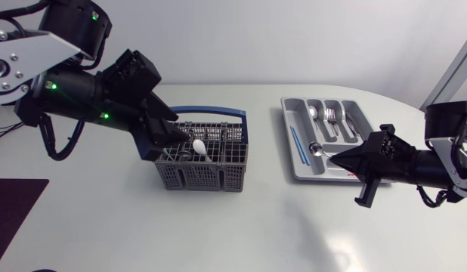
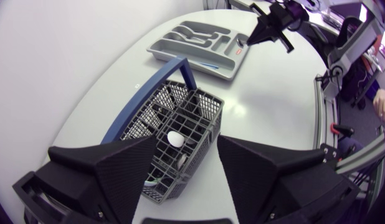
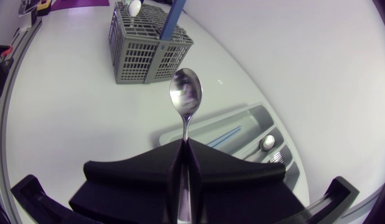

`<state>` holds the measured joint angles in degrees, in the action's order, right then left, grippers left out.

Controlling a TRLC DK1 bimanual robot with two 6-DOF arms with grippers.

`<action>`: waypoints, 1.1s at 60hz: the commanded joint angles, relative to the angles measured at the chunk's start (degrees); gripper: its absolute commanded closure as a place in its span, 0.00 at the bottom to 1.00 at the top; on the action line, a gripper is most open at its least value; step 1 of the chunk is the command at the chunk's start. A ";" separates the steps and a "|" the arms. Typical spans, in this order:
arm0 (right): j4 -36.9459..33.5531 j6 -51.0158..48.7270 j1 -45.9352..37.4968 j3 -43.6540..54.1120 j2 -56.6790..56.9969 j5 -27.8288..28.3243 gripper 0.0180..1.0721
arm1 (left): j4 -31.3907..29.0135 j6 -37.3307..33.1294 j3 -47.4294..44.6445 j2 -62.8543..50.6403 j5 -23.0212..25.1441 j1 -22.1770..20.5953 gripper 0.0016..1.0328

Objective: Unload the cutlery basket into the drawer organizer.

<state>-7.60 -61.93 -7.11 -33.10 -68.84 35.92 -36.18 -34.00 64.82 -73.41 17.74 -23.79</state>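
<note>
The grey cutlery basket (image 1: 203, 168) with a blue handle (image 1: 211, 111) stands left of the table's middle, with a white-ended utensil (image 1: 198, 146) inside. My left gripper (image 1: 173, 137) hangs open over the basket's left part. In the left wrist view its fingers (image 2: 121, 165) stand wide apart above the basket (image 2: 192, 106) and the white-ended utensil (image 2: 174, 138), holding nothing. My right gripper (image 1: 348, 160) is shut on a metal spoon (image 1: 315, 148) by its handle, over the front of the grey drawer organizer (image 1: 288, 132). The right wrist view shows the spoon (image 3: 185, 93) sticking out ahead of the gripper (image 3: 185, 155).
The organizer (image 3: 255, 118) holds forks (image 1: 331, 115), a spoon (image 1: 313, 112) and two blue sticks (image 1: 297, 143) in separate compartments. Bare white table lies between basket and organizer. A dark mat (image 1: 10, 208) covers the front left corner.
</note>
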 commanded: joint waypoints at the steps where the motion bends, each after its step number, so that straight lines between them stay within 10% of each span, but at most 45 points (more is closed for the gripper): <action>1: -3.48 -9.44 -2.91 -3.02 -4.46 1.78 0.94 | -1.17 -7.13 -2.59 1.07 0.28 -0.03 0.33; 66: -18.51 -37.82 -16.18 -29.65 -40.41 -5.34 0.87 | -0.73 -26.65 -2.85 -4.46 -0.51 -0.82 0.33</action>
<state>-25.80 -97.78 -23.38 -61.93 -107.70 31.18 -37.01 -58.39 62.92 -76.84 17.39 -23.99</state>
